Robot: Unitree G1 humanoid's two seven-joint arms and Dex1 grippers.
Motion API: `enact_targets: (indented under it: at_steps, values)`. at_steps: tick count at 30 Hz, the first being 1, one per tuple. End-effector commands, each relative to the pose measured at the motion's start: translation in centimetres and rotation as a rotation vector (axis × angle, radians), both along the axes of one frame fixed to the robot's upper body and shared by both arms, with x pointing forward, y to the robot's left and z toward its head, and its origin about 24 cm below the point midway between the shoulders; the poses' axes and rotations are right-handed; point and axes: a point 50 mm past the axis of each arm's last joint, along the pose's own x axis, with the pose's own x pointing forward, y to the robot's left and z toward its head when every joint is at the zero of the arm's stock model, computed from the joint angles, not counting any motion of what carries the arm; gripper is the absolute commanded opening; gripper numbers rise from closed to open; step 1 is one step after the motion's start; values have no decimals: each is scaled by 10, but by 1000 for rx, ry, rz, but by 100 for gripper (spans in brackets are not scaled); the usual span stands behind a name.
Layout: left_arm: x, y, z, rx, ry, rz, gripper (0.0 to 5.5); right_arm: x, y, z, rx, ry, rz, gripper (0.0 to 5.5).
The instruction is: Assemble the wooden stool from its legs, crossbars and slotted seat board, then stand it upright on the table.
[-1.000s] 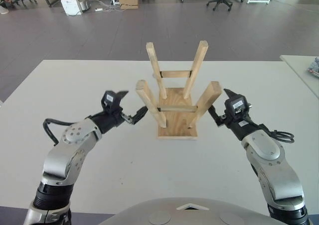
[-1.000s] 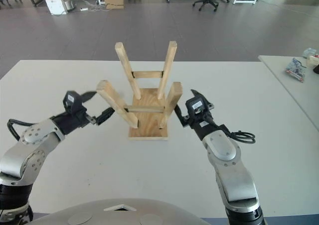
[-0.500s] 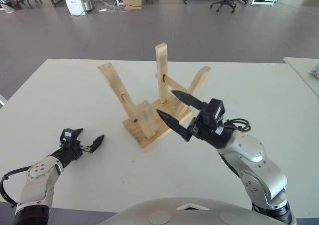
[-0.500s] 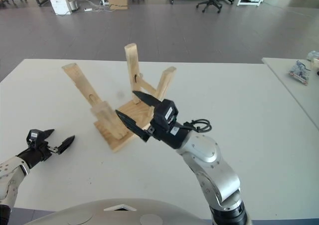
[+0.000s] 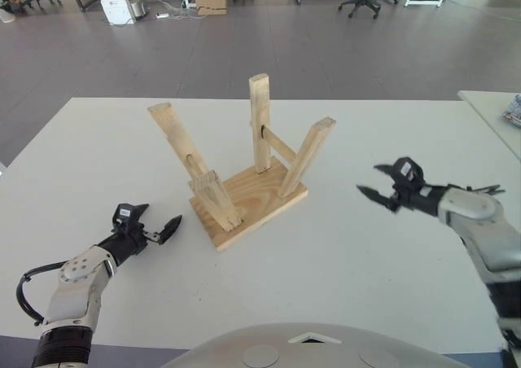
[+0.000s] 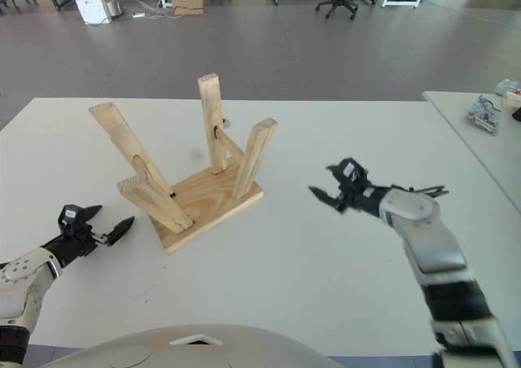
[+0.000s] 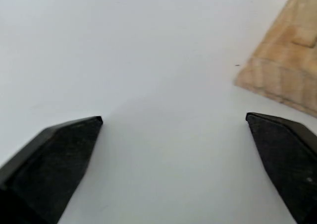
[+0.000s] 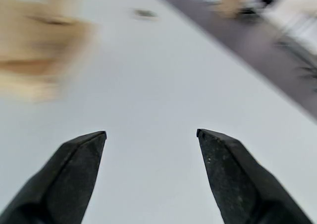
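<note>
Between left tool (image 5: 161, 215) and right tool (image 5: 368, 179), upturned stool (image 5: 256, 197)

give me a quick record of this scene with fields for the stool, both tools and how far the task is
stool: upside down on the table
seat board: lying flat on the table
legs: four, pointing up and splayed
crossbar: between two far legs
left tool: open, empty, low over the table, left of the stool, not touching it
right tool: open, empty, right of the stool, clear of it
task state: stool not yet standing on its legs
</note>
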Motion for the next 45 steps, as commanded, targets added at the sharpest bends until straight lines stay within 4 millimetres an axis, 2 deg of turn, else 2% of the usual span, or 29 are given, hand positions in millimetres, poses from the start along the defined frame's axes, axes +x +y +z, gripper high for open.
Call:
enact_targets:
  at_steps: [1,3,6,9,11,13,16,20,22,24,29,33,36,40,43,45]
  values:
    - [0,-20,-6,65,86,-187,537,35,29,-38,-53,-11,-24,344]
    - [-5,-24,-3,68,141,-269,537,44,55,-59,-81,-7,19,344]
    - [-20,-23,-2,70,270,-398,537,44,86,-82,-95,0,106,344]
    - [-22,-27,-1,48,299,-411,537,36,107,-87,-19,21,227,344]
    - [-15,-32,-2,65,263,-386,537,20,111,-87,49,81,329,344]
    - [-2,-38,-2,80,197,-337,537,3,106,-82,102,136,402,344]
    - [9,-48,-3,54,100,-258,483,-11,93,-69,124,150,407,344]
    - [10,-75,-9,5,64,-303,407,-35,83,-62,175,148,305,271]
    - [10,-94,-5,-58,52,-389,368,-38,78,-61,177,137,243,229]
    - [8,-100,-4,-71,56,-431,333,-38,74,-60,179,126,202,193]
    - [12,-92,-3,-38,62,-452,229,-44,67,-57,192,117,143,82]
    - [12,-69,-9,46,74,-376,148,-45,53,-54,178,102,92,0]
    - [0,-36,-15,113,132,-338,103,-51,28,-54,125,91,38,0]
    - [-2,-21,-13,132,115,-302,31,-61,14,-53,105,102,22,0]
    - [-2,-18,-10,96,95,-274,3,-68,11,-53,113,118,25,0]
    - [-1,-28,-8,59,83,-327,3,-71,17,-54,130,132,55,0]
